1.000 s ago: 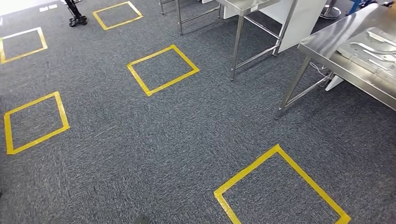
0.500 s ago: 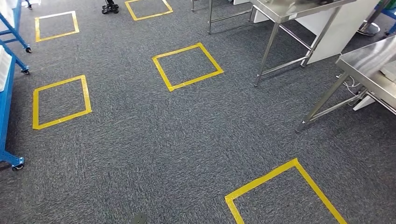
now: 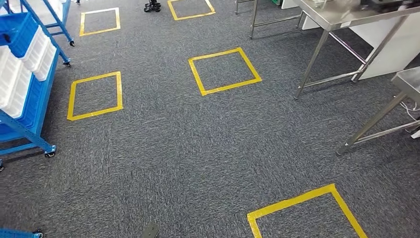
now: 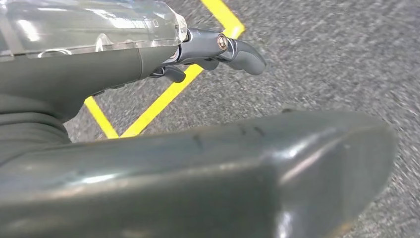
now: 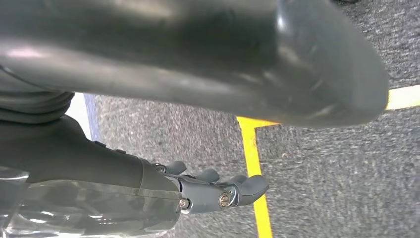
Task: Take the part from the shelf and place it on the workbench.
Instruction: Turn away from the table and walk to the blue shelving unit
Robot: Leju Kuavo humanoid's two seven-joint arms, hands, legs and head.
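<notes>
Camera swung left: blue shelf beside grey carpet; each robot hand empty, fingers apart.

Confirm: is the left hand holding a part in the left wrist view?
No: the left hand holds nothing, with only grey carpet and yellow tape beyond its fingers.

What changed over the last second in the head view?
The camera panned left, so the whole scene slid right: the blue shelf with white bins came into view at the left, and the steel workbench shifted right. Nothing on the floor itself moved. Left robot hand and right robot hand hold nothing, hanging over carpet.
</notes>
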